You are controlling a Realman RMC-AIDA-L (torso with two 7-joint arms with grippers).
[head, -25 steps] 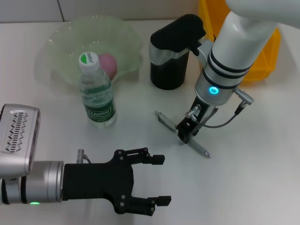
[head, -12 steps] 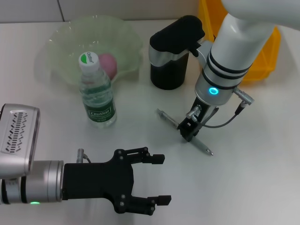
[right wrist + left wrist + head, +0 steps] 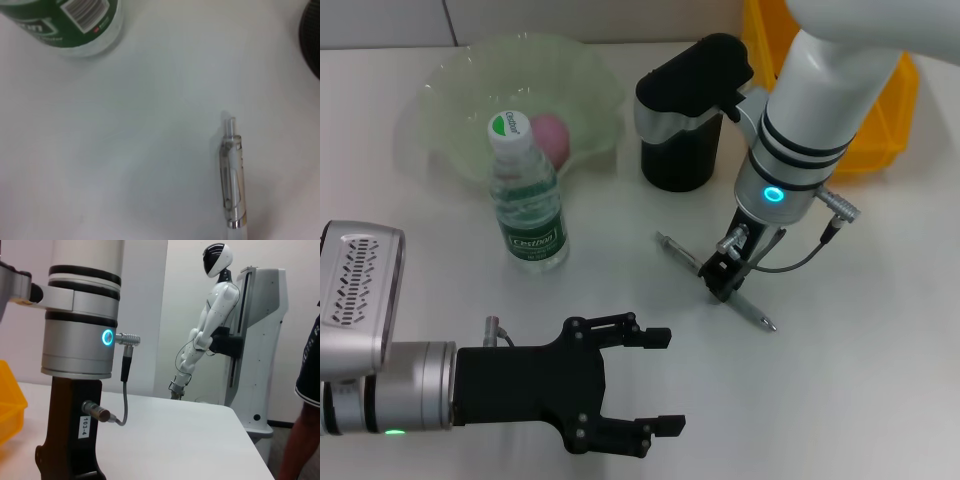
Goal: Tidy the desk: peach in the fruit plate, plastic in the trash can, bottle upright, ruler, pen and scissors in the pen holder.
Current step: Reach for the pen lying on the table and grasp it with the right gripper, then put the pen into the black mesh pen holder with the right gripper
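A silver pen [image 3: 752,315] lies slanted on the white desk; its clip end shows in the right wrist view [image 3: 233,185]. My right gripper [image 3: 723,277] stands down over the pen's middle, shut on it. The pink peach [image 3: 549,134] rests in the green fruit plate [image 3: 450,75]. In front of the plate the bottle [image 3: 526,195] stands upright. The black pen holder [image 3: 678,150] stands under my right arm's black and silver wrist camera. My left gripper [image 3: 658,382] hovers open and empty near the front edge. Ruler, scissors and plastic are out of view.
The yellow trash can [image 3: 880,130] sits at the back right, behind my right arm. In the left wrist view my right arm's wrist [image 3: 80,330] fills the near side, with a humanoid robot [image 3: 210,325] and a person [image 3: 307,405] beyond the desk.
My right gripper shifted slightly right and back, and the pen shifted with it. The left arm has not moved.
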